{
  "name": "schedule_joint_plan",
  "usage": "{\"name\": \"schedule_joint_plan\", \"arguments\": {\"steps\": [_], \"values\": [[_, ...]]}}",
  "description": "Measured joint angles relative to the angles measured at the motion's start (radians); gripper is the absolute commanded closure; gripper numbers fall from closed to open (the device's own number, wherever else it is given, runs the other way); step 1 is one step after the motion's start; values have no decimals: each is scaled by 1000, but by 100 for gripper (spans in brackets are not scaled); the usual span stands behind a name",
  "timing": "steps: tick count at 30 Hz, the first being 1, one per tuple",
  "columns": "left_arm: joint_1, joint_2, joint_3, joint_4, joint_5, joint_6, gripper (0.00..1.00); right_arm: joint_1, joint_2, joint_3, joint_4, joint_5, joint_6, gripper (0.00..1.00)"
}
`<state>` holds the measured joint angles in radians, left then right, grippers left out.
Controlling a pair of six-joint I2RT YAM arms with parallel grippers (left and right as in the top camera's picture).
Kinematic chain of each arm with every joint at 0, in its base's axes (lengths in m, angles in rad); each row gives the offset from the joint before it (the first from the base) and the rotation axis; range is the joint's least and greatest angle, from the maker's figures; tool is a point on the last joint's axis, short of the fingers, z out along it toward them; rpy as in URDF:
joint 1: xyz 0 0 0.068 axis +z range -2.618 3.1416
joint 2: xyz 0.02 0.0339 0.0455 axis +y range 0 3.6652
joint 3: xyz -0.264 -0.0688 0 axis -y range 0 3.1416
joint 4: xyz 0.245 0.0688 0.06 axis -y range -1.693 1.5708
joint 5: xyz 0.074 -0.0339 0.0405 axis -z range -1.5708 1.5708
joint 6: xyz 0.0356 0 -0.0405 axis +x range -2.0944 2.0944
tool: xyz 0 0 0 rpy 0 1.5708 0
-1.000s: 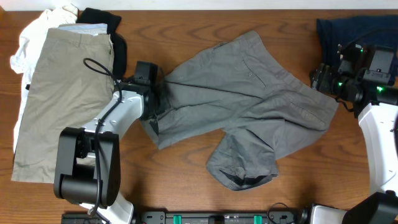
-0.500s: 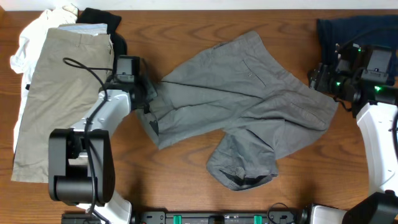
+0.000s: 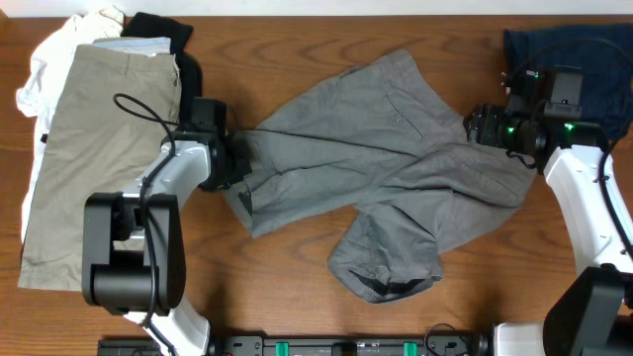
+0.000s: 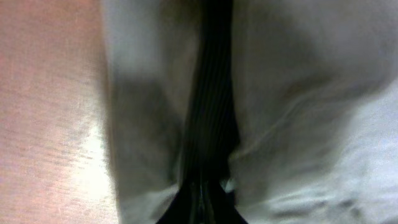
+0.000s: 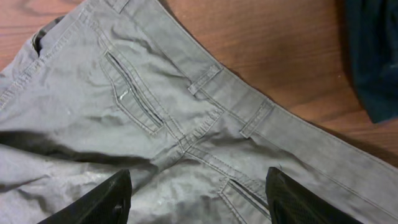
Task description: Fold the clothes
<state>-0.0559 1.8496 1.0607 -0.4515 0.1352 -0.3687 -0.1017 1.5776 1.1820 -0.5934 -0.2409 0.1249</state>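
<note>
Grey shorts (image 3: 386, 168), right pincer (image 3: 473, 127) now nearer.

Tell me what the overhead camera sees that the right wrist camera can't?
Only overhead: the khaki shorts, white piece, black piece, and the left pincer pinching the grey shorts at their left edge. Only right wrist: belt loops and the pocket stitching, close up. Both: the grey shorts, navy piece and table.

Bare table (image 3: 267, 289) front, grey shorts (image 3: 396, 148) centre, khaki shorts (image 3: 99, 148) left
</note>
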Motion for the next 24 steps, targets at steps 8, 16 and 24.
{"name": "schedule_joint_plan", "arguments": {"steps": [8, 16, 24], "values": [[0, 75, 32, 230, 8, 3, 94, 4, 2, 0, 7, -2, 0, 33], [3, 219, 105, 565, -43, 3, 94, 8, 3, 0, 18, -2, 1, 33], [41, 340, 355, 420, -81, 37, 72, 27, 3, 0, 76, -4, 3, 32]]}}
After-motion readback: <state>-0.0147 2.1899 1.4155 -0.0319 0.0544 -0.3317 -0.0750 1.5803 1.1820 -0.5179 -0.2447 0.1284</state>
